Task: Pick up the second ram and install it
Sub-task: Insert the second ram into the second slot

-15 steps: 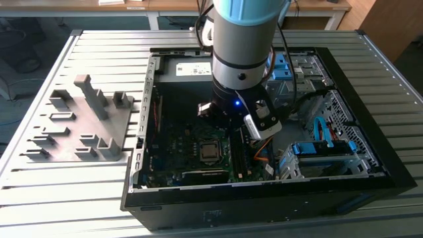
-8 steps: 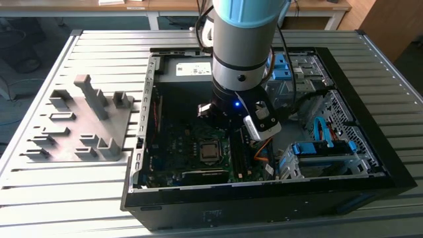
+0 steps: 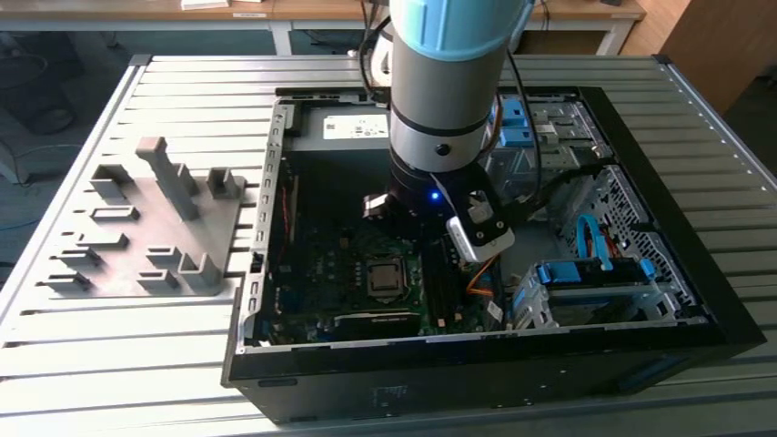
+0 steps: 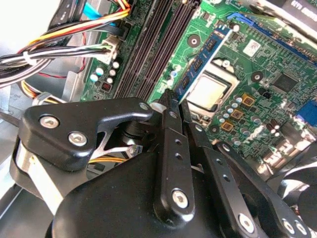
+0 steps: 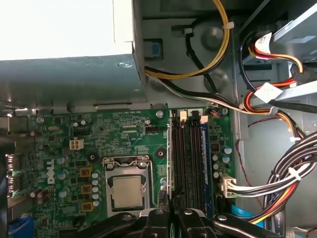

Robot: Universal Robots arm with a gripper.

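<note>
Second wrist view shows the jaws clamped together on the second ram (image 4: pixel 204 53). The part of the stick beyond them runs on edge between the processor (image 4: pixel 207 91) and the black memory slots (image 4: pixel 158 49) just beside it. Whether its lower edge has entered a slot, I cannot tell.

In the exterior view the arm (image 3: pixel 443 82) reaches down into the open computer case (image 3: pixel 486 369), which lies on the slatted counter (image 3: pixel 109 382).

The main risk, as I judge it, is misalignment. If the stick sits slightly toward the processor from the slot mouth, pushing down would drive it onto the slot wall or the bare board. That could bend the board or chip the contacts. A stick tilted in the jaws would seat one end first and jam. A thin edge grip might also let it slide upward under load instead of pressing home. If the end clips are not open, it cannot lock.

In the first wrist view the bundled cables (image 5: pixel 292 178) lie beyond the slots (image 5: pixel 188 158) from the processor (image 5: pixel 126 191). They are near enough to snag the arm if it drifts that way.
</note>
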